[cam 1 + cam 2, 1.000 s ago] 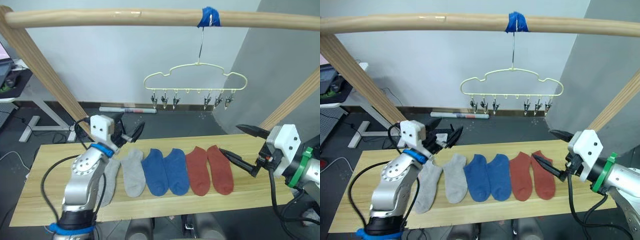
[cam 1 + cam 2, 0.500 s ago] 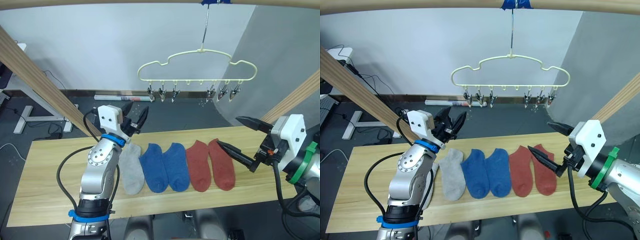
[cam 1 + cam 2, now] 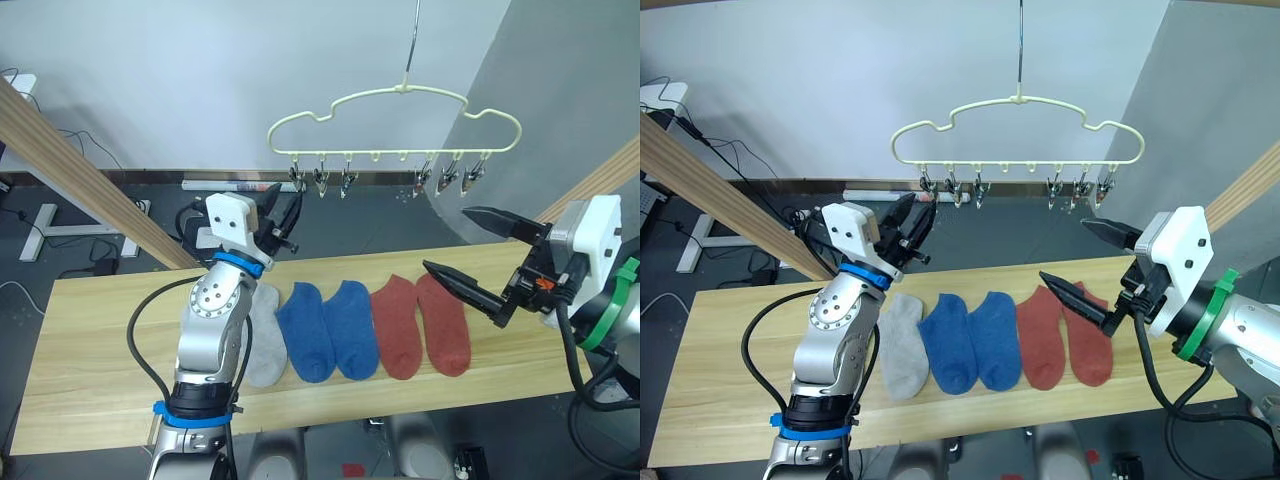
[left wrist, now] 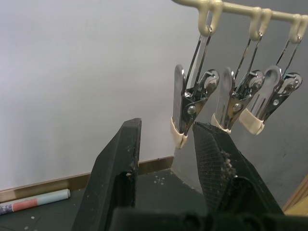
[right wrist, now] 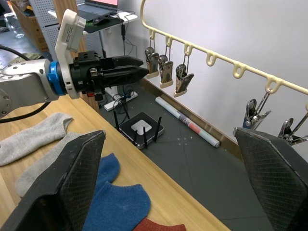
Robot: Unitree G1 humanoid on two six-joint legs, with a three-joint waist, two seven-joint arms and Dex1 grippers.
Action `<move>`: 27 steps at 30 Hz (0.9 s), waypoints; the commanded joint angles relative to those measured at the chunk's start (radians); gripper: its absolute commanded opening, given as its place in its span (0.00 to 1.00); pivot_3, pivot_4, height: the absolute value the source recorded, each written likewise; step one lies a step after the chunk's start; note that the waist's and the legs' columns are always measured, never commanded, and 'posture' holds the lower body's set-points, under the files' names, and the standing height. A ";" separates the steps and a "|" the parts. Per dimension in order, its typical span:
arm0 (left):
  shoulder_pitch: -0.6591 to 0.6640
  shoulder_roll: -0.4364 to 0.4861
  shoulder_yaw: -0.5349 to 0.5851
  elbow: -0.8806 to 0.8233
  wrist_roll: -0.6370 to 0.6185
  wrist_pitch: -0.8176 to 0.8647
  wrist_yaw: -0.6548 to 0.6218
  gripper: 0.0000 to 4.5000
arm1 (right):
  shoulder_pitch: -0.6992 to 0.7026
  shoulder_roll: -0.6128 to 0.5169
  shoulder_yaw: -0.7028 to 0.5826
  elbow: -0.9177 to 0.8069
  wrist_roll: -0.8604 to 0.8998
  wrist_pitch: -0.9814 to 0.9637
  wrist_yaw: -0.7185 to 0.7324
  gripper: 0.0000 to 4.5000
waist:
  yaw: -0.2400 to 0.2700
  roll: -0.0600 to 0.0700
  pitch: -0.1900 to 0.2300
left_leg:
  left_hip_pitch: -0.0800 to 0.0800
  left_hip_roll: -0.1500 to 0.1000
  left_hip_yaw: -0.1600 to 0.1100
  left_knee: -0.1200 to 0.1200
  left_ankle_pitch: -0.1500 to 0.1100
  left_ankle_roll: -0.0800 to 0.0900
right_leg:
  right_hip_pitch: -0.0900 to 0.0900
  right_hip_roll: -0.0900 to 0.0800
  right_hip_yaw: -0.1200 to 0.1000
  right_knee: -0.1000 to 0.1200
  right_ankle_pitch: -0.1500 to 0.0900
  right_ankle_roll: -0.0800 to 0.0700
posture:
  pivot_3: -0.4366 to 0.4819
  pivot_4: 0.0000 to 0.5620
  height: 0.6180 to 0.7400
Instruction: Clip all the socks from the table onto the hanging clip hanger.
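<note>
Left gripper (image 3: pixel 283 205) is raised above the far edge of the counter, black fingers (image 4: pixel 118 163) a narrow gap apart, holding nothing, pointing up toward the leftmost silver metal clip (image 4: pixel 191 106) of the hanger; in the left wrist view that clip hangs just beyond the fingertips, whether touching cannot be told. Right gripper (image 3: pixel 470 255) is spread wide, empty, hovering over the right part of the counter, lower finger above the right brick red sock without touching it.

Thin pale yellow-green wire clip hanger (image 3: pixel 395 95) with wavy outline hangs by a metal hook above and beyond the counter; six clips along its bar, three at the left, three at the right, none holding a sock.

Long pale-yellow wood plank counter (image 3: pixel 90 350) carries the socks in a row, lying flat. One light grey ankle sock (image 3: pixel 262 340) shows beside the left arm; a second grey sock (image 5: pixel 29 139) shows left of it in the right wrist view. Next right, two royal blue socks (image 3: pixel 325 330) side by side touching, then two brick red socks (image 3: pixel 420 325) side by side touching. Slanted round wooden pole (image 3: pixel 80 175) at far left, another (image 3: pixel 600 175) at far right.
</note>
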 commanded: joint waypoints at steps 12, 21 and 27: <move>-0.012 -0.046 -0.019 -0.027 0.071 -0.049 0.088 0.40 | -0.055 -0.051 0.016 -0.020 0.085 -0.015 -0.044 1.00 | -0.003 0.000 0.003 | 0.000 0.000 0.001 -0.001 0.000 0.000 | -0.001 0.000 0.000 -0.001 0.000 0.001 | 0.23 0.73 1.00; -0.037 -0.090 -0.029 -0.026 0.083 -0.051 0.134 0.40 | -0.081 -0.058 0.033 -0.008 0.104 -0.020 -0.043 1.00 | -0.004 -0.001 0.015 | -0.002 0.000 0.001 -0.001 0.000 0.000 | -0.001 0.000 0.000 -0.002 -0.001 0.003 | 0.23 0.73 1.00; -0.050 -0.099 -0.031 -0.031 0.080 -0.052 0.142 0.40 | -0.079 -0.060 0.036 -0.012 0.108 -0.023 -0.046 1.00 | -0.004 -0.001 0.017 | -0.002 0.000 0.001 -0.001 0.000 0.000 | -0.002 0.000 0.000 -0.002 -0.001 0.003 | 0.23 0.73 1.00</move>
